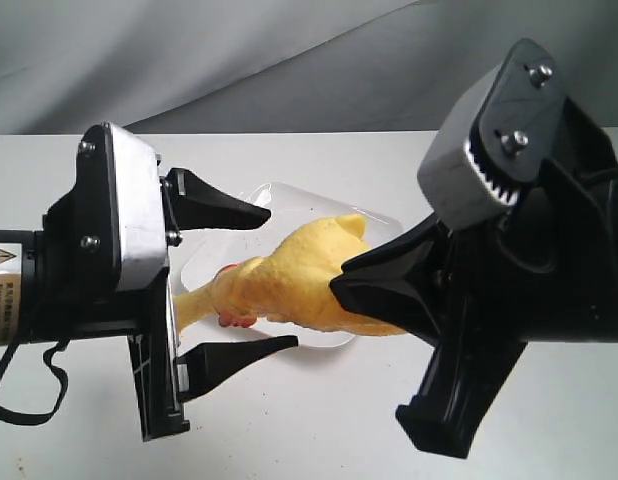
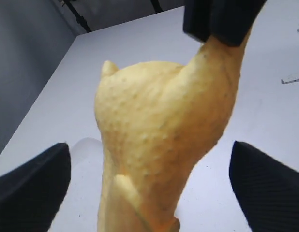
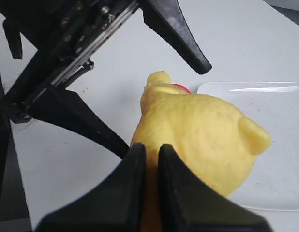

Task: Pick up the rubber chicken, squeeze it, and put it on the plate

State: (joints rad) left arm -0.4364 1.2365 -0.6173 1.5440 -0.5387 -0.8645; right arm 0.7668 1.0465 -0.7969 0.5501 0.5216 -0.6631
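Observation:
The yellow rubber chicken (image 1: 299,280) hangs over the clear plate (image 1: 289,203), its neck pointing left and a bit of red showing under it. My right gripper (image 1: 341,285) is shut on the chicken's plump body toward its rear; in the right wrist view the rubber chicken (image 3: 198,140) is pinched thin between the two fingers of my right gripper (image 3: 152,154). My left gripper (image 1: 281,278) is open, one finger on each side of the chicken's front part without touching it. In the left wrist view the chicken (image 2: 159,145) fills the wide gap of my left gripper (image 2: 152,188).
The white table (image 1: 319,420) stretches around the plate (image 3: 265,96). A grey cloth backdrop (image 1: 239,60) hangs behind the table. Both arms crowd the middle, with the left gripper's fingers (image 3: 183,43) close in front of the right wrist camera.

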